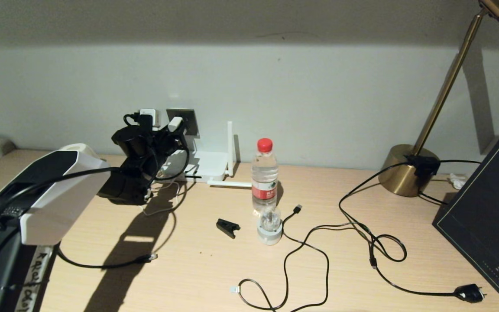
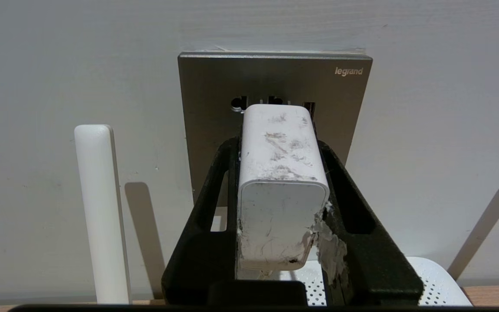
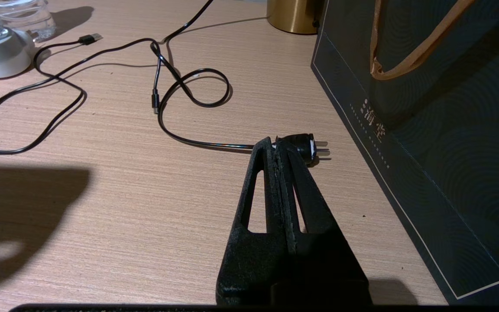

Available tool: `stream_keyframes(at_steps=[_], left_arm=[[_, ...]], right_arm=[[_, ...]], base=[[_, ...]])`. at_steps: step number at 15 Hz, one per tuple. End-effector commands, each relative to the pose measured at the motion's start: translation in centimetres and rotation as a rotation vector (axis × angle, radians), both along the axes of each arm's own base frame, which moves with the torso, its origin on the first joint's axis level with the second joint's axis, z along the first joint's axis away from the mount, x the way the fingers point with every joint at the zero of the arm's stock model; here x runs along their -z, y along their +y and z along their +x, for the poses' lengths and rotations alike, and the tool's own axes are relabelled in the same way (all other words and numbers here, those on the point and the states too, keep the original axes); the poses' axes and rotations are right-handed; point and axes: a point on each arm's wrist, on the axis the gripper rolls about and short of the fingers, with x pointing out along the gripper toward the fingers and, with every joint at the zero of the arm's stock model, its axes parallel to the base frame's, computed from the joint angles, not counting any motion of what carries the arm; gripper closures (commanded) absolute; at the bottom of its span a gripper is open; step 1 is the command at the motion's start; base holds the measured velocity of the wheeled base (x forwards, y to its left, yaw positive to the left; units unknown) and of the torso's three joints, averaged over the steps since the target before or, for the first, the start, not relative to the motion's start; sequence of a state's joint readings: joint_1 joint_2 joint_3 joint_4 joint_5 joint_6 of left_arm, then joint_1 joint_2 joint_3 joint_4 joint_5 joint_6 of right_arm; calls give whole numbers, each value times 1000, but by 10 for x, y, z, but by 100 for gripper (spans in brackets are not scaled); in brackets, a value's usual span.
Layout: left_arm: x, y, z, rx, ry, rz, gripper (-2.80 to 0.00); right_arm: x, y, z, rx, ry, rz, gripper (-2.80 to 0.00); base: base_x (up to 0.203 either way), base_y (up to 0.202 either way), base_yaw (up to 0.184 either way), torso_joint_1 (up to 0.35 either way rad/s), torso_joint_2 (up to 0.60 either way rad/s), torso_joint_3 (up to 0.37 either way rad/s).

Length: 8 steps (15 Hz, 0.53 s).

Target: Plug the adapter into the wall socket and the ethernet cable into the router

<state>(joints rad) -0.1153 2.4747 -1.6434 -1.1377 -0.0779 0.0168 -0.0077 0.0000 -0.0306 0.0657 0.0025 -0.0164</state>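
Observation:
My left gripper [image 2: 279, 145] is shut on the white adapter [image 2: 280, 173], one black finger on each side. The adapter's front end sits right at the dark plug holes of the grey wall socket [image 2: 349, 108]; its prongs are hidden. In the head view the left gripper [image 1: 169, 135] is at the wall socket [image 1: 189, 121], above the white router [image 1: 208, 167], whose antenna [image 2: 100, 216] stands beside it. The ethernet cable [image 1: 102, 265] lies on the table at the near left, its plug [image 1: 150, 257] free. My right gripper [image 3: 275, 145] hovers shut and empty over the table.
A water bottle [image 1: 264, 173], a small white stand [image 1: 270, 232] and a black clip [image 1: 228, 227] sit mid-table. A thin USB cable [image 1: 297, 209] and a black cord with mains plug [image 3: 303, 147] loop to the right. A brass lamp base [image 1: 407, 171] and dark bag [image 1: 487, 216] stand far right.

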Motion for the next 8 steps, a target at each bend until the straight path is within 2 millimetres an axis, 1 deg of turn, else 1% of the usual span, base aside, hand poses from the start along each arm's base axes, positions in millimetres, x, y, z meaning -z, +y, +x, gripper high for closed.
stream_keyframes(at_steps=[1,8], left_arm=[[1,0,0,0,-3,0,0],[0,2,0,-4,-6,-1,0]], right_arm=[[0,0,0,0,0,0,0],[0,0,0,-1,0,0,0]], base=[[0,0,0,0,0,0],[0,0,0,0,0,0]])
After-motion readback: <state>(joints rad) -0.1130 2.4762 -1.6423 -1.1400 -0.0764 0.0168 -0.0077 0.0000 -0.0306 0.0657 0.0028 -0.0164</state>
